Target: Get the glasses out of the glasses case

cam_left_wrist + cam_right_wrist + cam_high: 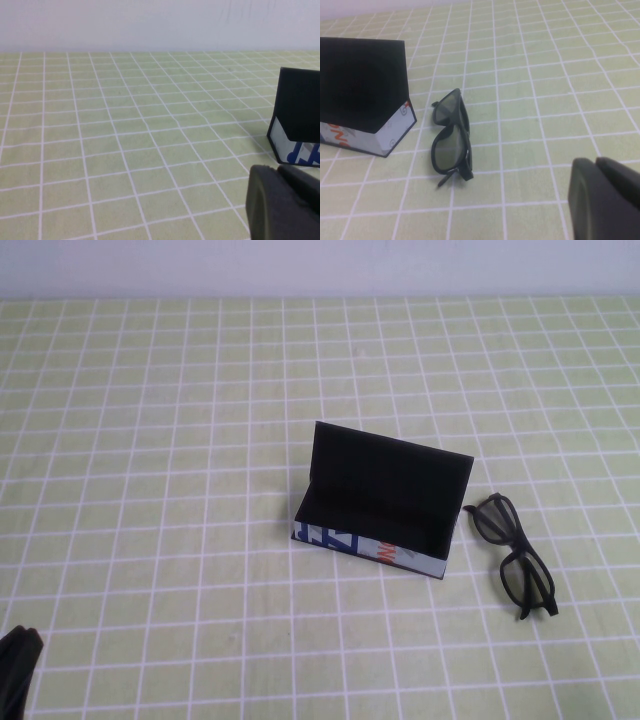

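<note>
So, high view: glasses case [375,508] stands open and empty; glasses [515,558] lie on the table just to its right, already out.
Left wrist view: my left gripper [285,205] hangs well away from the case, can't tell its fingers.
Right wrist view: my right gripper [605,197] is pressed together, holding nothing, apart from the glasses.
Handling: light, stiff, probably slick plastic; I'd pinch the bridge, off the lenses.

Matte black left gripper [282,202], matte black right gripper [605,197], rounded edges

Green white-gridded tablecloth [150,490], pale wall [320,265]
</note>
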